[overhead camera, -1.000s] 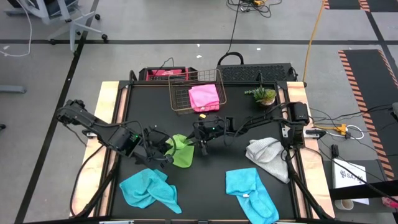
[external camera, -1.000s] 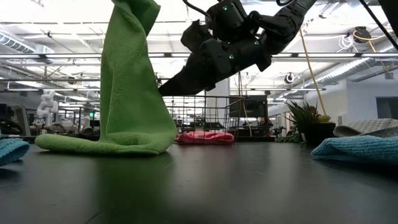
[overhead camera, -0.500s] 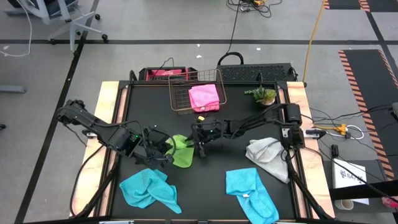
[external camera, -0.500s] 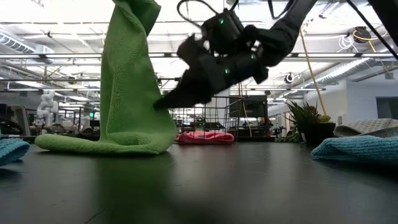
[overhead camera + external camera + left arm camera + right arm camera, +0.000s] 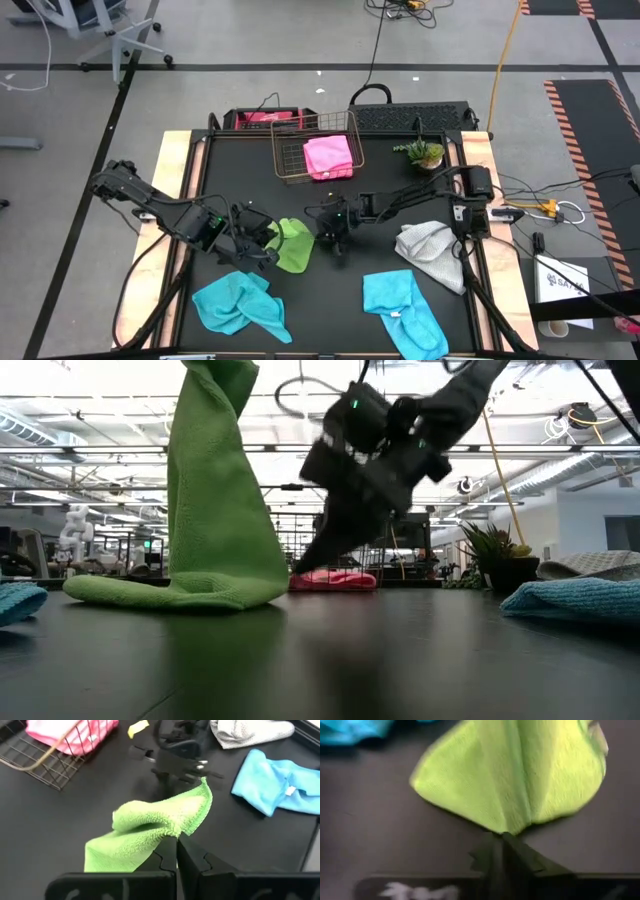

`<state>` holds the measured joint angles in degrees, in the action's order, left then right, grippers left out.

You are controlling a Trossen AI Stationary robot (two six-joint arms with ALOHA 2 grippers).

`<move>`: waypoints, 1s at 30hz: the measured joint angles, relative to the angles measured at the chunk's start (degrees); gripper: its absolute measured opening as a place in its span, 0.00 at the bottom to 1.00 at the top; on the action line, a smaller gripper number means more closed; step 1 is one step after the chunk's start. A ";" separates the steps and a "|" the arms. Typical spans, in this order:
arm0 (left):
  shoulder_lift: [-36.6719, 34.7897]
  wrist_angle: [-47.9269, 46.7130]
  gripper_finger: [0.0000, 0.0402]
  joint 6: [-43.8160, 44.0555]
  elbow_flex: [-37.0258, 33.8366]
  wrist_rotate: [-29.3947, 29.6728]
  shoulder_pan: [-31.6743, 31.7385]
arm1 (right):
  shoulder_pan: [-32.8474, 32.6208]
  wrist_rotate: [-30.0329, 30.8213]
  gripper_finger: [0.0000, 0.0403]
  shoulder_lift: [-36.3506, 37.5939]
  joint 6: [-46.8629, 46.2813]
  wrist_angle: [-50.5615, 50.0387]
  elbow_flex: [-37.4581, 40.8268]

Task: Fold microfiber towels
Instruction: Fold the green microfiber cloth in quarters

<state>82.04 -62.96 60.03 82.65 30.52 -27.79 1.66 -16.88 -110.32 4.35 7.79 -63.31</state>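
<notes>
The lime green towel (image 5: 292,245) hangs between my two grippers near the table's middle. My left gripper (image 5: 176,851) is shut on it and lifts it; in the low view the towel (image 5: 215,490) hangs as a tall drape whose lower fold (image 5: 170,592) lies on the table. My right gripper (image 5: 503,840) slants down from the right, closing beside the towel's low corner. A pink towel (image 5: 327,157) lies in the copper wire basket (image 5: 290,172). Two turquoise towels (image 5: 240,303) (image 5: 403,308) and a grey one (image 5: 430,250) lie on the table. My left gripper pinches a bunched fold of the towel's edge (image 5: 170,832) between its two fingers, slanting down from the table's left. The towel hangs below this hold, its lower part on the table. My right gripper has the towel's pointed corner (image 5: 506,829) just beside its fingertips, slanting down from the right. That corner (image 5: 204,784) sits low, close to the table.
A small potted plant (image 5: 425,152) stands at the back right, beside the basket. A pink-lined bin (image 5: 262,118) sits beyond the table's far edge. Bare black tabletop (image 5: 345,270) lies between the two turquoise towels.
My right gripper has tipped steeply downward and sunk toward the table, its fingertips swinging from beside the hanging towel's middle down to its low corner by the table. The towel's drape and my left gripper have stayed where they were.
</notes>
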 joint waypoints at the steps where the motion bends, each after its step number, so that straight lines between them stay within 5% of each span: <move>1: 0.00 0.00 0.02 -0.23 0.00 0.73 0.00 | -0.08 -0.07 0.03 1.18 -0.74 0.02 0.00; 7: 0.02 -0.06 0.01 -1.75 0.00 1.48 0.01 | -0.09 1.36 0.02 8.03 2.37 2.72 -0.09; 11: 0.02 -0.11 0.02 -1.84 0.00 1.29 0.00 | 0.22 7.41 0.03 7.56 4.75 2.72 0.00; 17: 0.02 0.06 0.01 -2.06 -0.02 0.84 -0.02 | 0.60 7.80 0.13 3.12 2.65 3.75 -0.04; 24: 0.02 0.14 0.01 -1.87 -0.02 0.70 -0.02 | 0.64 4.27 0.31 -2.38 -0.73 7.95 -0.04; 30: 0.02 0.13 0.03 -1.82 -0.02 0.72 0.02 | 0.16 -1.44 0.36 -3.60 -5.05 8.95 -0.04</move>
<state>82.06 -62.83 58.22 82.63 31.24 -27.77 1.83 -18.33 -113.92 -0.71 16.74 -63.35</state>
